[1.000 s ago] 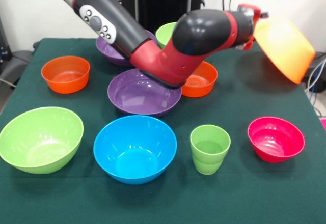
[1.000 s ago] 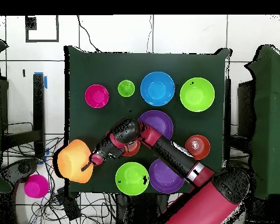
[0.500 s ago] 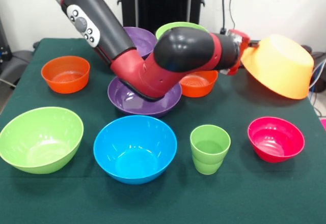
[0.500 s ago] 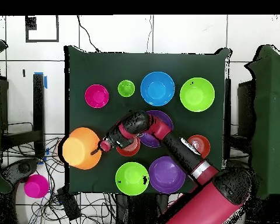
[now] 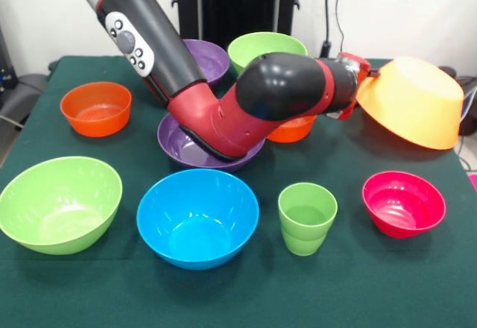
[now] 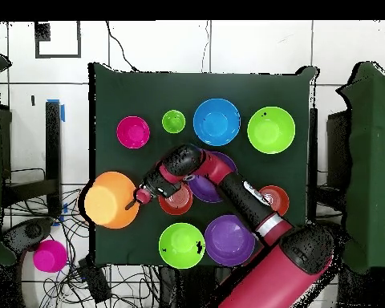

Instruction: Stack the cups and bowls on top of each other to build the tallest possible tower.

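Note:
My gripper (image 5: 363,75) is shut on the rim of the large orange bowl (image 5: 408,101) and holds it above the table's right side, tilted mouth-down. In the overhead view the gripper (image 6: 139,195) and this bowl (image 6: 110,200) are at the table's left edge. The light-green cup (image 5: 307,217) stands upright in front, between the blue bowl (image 5: 197,217) and the pink-red bowl (image 5: 403,203). A purple bowl (image 5: 179,147) and an orange-red bowl (image 5: 297,129) lie partly hidden under my arm.
A lime bowl (image 5: 59,203) sits front left and an orange-red bowl (image 5: 95,107) behind it. A second purple bowl (image 5: 209,56) and a lime bowl (image 5: 266,47) sit at the back. A pink object (image 6: 49,255) and cables lie on the floor beside the table.
The arm has swung the large orange bowl a little inward at the table's edge and lower. The bowl has turned from mouth-sideways to mouth-down. The other bowls and the cup have not moved.

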{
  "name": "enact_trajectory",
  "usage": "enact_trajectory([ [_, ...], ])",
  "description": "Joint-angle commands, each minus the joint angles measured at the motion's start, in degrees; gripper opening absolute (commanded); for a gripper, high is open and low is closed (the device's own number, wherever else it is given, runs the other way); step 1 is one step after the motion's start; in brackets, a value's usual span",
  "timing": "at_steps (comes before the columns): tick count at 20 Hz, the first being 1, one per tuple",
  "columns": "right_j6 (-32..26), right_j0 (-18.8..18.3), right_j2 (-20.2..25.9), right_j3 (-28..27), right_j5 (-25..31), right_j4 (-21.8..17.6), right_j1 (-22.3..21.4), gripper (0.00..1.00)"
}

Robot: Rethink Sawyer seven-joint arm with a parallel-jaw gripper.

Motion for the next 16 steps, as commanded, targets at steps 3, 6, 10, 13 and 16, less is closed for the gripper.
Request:
enact_trajectory([
  [3, -29.6, 4.0, -1.1, -17.5, 3.9, -10.0, -7.4, 1.0],
  [6, -27.5, 3.7, -1.3, -16.2, 1.6, -9.8, -8.9, 1.0],
  [10, -22.5, 3.1, -2.5, -15.2, 1.3, -5.7, -8.8, 1.0],
  [13, -18.0, 2.3, -3.9, -13.4, -0.9, -5.1, -9.8, 1.0],
  [16, -12.0, 2.6, -6.5, -11.9, -7.5, -9.8, -13.8, 1.0],
])
